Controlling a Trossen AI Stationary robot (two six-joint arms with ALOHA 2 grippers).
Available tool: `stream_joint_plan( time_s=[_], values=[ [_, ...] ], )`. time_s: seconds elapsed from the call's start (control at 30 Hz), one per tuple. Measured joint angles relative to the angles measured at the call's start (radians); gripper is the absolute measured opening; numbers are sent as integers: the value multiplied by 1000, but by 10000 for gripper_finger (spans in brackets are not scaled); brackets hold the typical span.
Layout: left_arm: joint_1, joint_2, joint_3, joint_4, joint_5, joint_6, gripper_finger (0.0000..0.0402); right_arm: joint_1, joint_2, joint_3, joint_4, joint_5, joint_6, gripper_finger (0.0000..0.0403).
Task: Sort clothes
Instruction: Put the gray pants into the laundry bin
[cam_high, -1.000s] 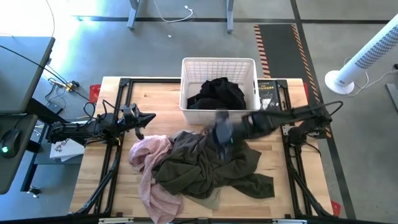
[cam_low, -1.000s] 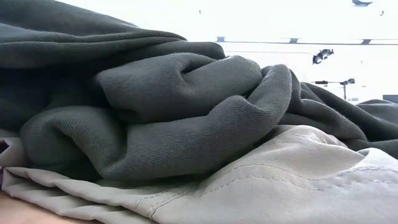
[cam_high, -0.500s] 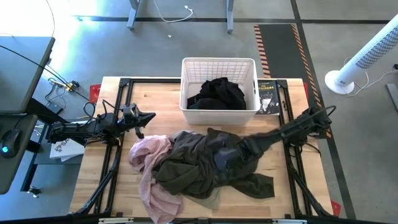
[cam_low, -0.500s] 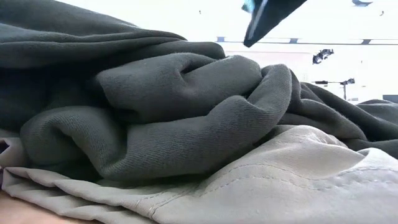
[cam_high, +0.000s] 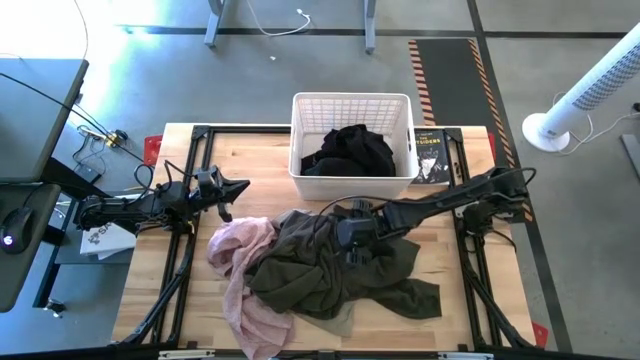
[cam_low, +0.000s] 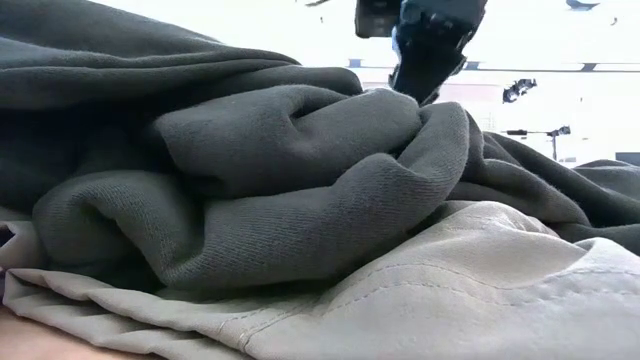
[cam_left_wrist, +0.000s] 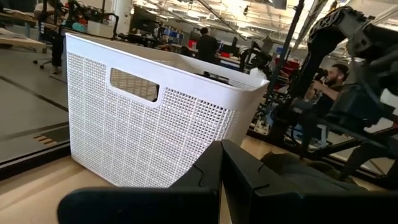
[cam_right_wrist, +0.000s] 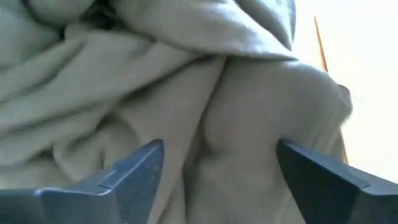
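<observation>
Right pincer (cam_high: 350, 238) descended, prongs apart (empty), olive garment (cam_high: 320, 270) directly beneath.

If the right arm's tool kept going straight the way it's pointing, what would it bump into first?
Most likely the dark olive garment. The right tool, its fingers spread open, points down at folded cloth filling its wrist view, just ahead. How near it is remains unclear.
</observation>
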Motion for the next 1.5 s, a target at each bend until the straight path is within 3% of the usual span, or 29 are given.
stream_joint_plan(
  time_s=[0.1, 0.23, 0.4, 0.53, 0.7, 0.73, 0.87, 1.13, 1.3, 1.5],
  values=[
    [0, 1, 0, 0, 0, 0, 3, -2, 1, -62, 126, -14, 48, 324],
    [0, 2, 0, 0, -1, 5, 3, -1, 49, -162, 328, -119, 74, 325],
    [0, 2, 0, 0, -1, 0, 3, -2, 163, -212, 434, -179, 68, 297],
    [0, 2, 0, 0, -2, 0, 3, -1, 218, -207, 468, -188, 73, 221],
    [0, 2, 0, 0, -1, 0, 3, 3, 208, -207, 459, -119, 141, 56],
    [0, 2, 0, 0, -1, 0, 3, 3, 193, -212, 457, -106, 145, 35],
    [0, 2, 0, -1, -1, -1, 3, 1, 77, -226, 423, -44, 156, 31],
    [0, 2, 0, -1, -1, -1, 3, 1, -340, -223, 519, 148, 68, 30],
    [0, 2, 0, -1, -1, -1, 3, -2, -522, -221, 801, 176, -117, 30],
    [0, 2, 0, 0, -3, -1, 3, -54, -596, -221, 1264, 174, -393, 30]
  ],
)
